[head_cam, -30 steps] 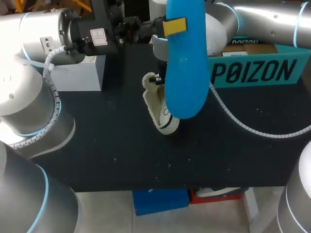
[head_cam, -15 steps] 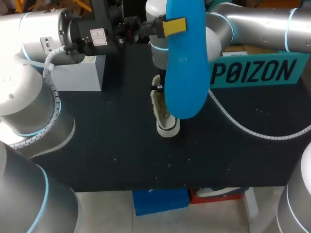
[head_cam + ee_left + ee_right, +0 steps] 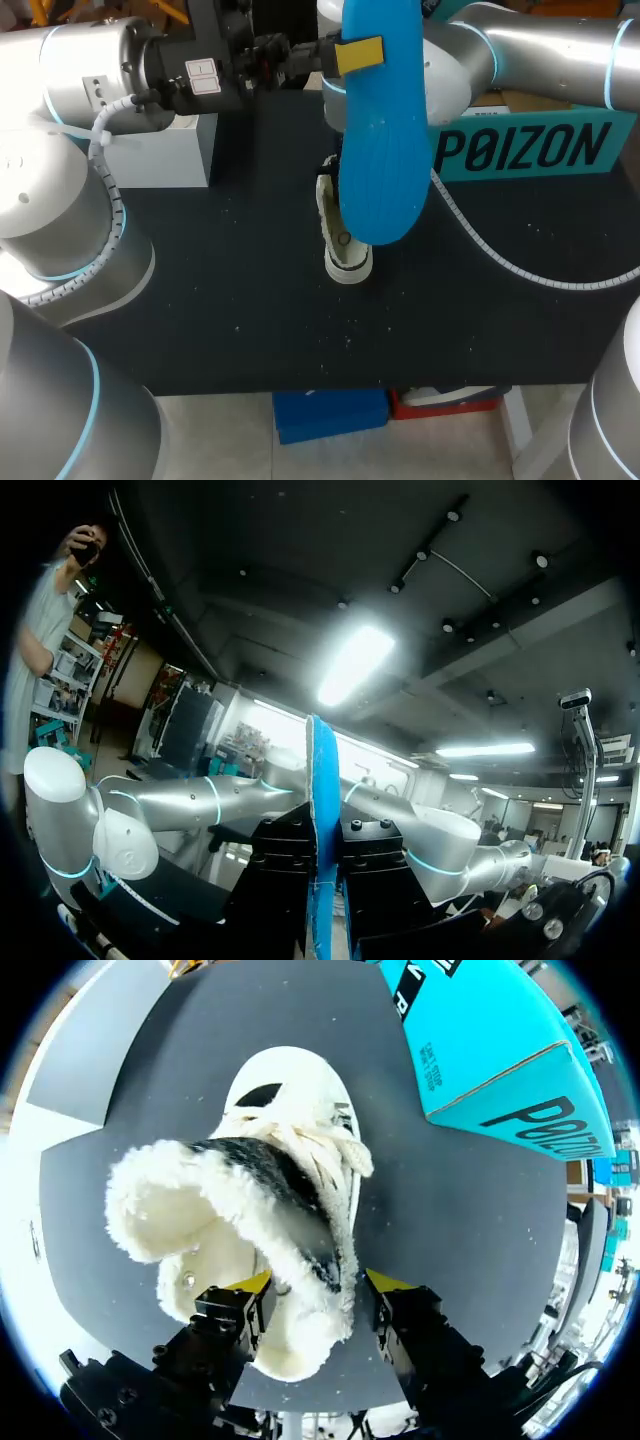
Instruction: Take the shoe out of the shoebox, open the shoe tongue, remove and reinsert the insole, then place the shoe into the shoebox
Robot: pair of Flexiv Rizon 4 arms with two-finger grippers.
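Two arms: both over the dark table (image 3: 200,300), the left coming in from the left, the right from the upper right.
Box: a white one (image 3: 160,150) stands at the table's far left, under the left arm's wrist.
Left gripper (image 3: 322,845): raised well above the table and clamped on the insole, one finger on each flat face.
Insole (image 3: 380,150): blue, held upright by its upper end and hanging free. In the head view it covers part of the shoe. In the left wrist view it shows edge-on between the black fingers.
Shoe (image 3: 343,245): white with a fleece lining, on the table near the middle, toe toward the far edge and collar gaping.
Right gripper (image 3: 318,1282): down at the shoe's heel end, its yellow tips letting go of the heel, fairly wide apart.
Shoebox (image 3: 520,150): teal, at the table's far right, apart from the shoe. Part of it lies under the right arm.
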